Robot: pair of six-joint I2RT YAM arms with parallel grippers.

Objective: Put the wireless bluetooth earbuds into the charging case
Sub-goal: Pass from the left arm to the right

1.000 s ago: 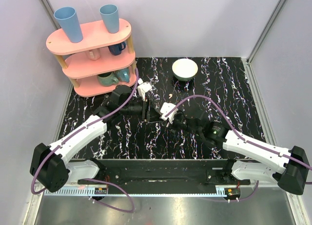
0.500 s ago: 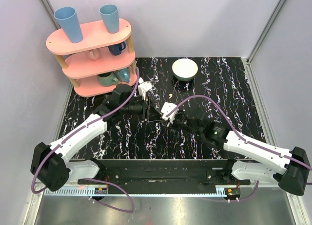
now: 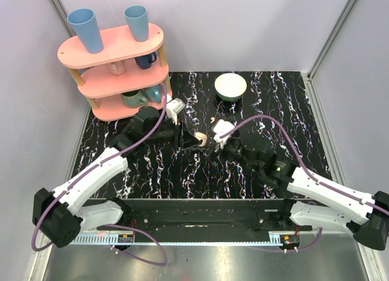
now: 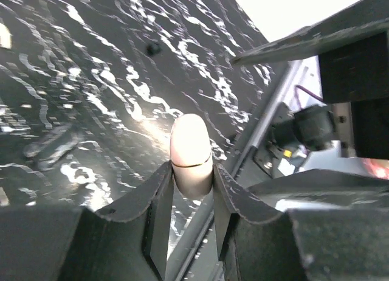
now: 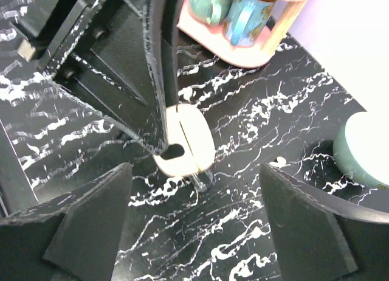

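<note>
The charging case (image 3: 200,138) is a cream rounded case with a thin seam. It is pinched between the fingers of my left gripper (image 3: 187,138) just above the black marbled table. In the left wrist view the case (image 4: 190,148) sticks out past the left gripper (image 4: 191,171). My right gripper (image 3: 214,146) is wide open and empty, facing the case (image 5: 184,141) from the right, with the case showing between its fingers but not gripped by them in the right wrist view (image 5: 194,199). One whitish earbud (image 3: 211,120) lies on the table behind the grippers and also shows in the right wrist view (image 5: 279,162). I see no second earbud.
A white bowl (image 3: 231,86) stands at the back centre and shows in the right wrist view (image 5: 364,150). A pink three-tier shelf (image 3: 115,71) with blue cups and mugs stands at the back left. Grey walls enclose the table.
The right gripper has drawn back to the right, away from the left gripper. The cream case now shows between the two grippers, still held by the left one.
</note>
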